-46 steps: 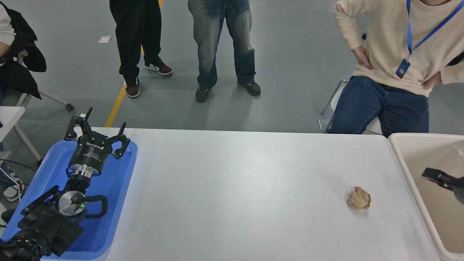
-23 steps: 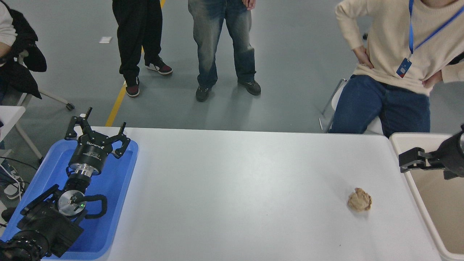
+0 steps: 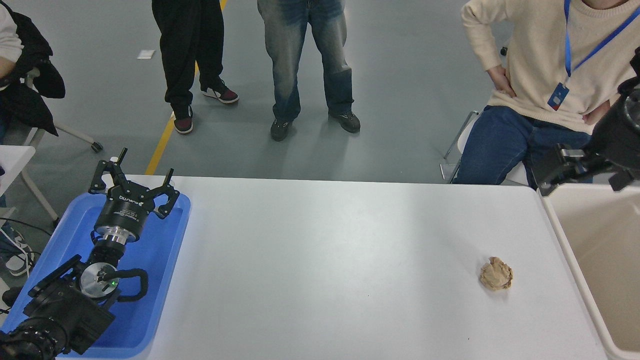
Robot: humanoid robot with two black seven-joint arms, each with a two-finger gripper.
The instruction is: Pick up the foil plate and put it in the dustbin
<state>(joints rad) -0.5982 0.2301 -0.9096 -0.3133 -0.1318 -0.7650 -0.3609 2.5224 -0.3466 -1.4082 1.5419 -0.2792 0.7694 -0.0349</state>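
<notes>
while looking down over the white table [image 3: 325, 250], find the dustbin [image 3: 607, 260] at the right edge, cut off by the frame, showing only a thick pale rim and a smooth tan inside. cannot make out the foil plate anywhere from this angle, and cannot see down to the bottom of the bin.

above the bin's far left corner, find the right gripper [image 3: 547, 172], coming in black from the right edge, raised clear of the rim and pointing leftward. cannot tell whether apart or together: too dark and too foreshortened against the jeans behind. carries nothing that can be seen.

on the table, near the bin's left wall but not touching it, find a small crumpled brown paper ball [image 3: 496, 274], lying alone on the bare white surface.

at the lower left, find the left gripper [image 3: 135, 182], parked over a flat blue tray [image 3: 160, 280], fingers [image 3: 168, 177] spread wide apart and pointing away from the camera, gripping nothing.

beyond the far edge, find a seated person in a cream sweater [image 3: 535, 60] with a blue lanyard, hands on hips, plus two standing people [image 3: 300, 60] on the grey floor, shown from the waist down.
</notes>
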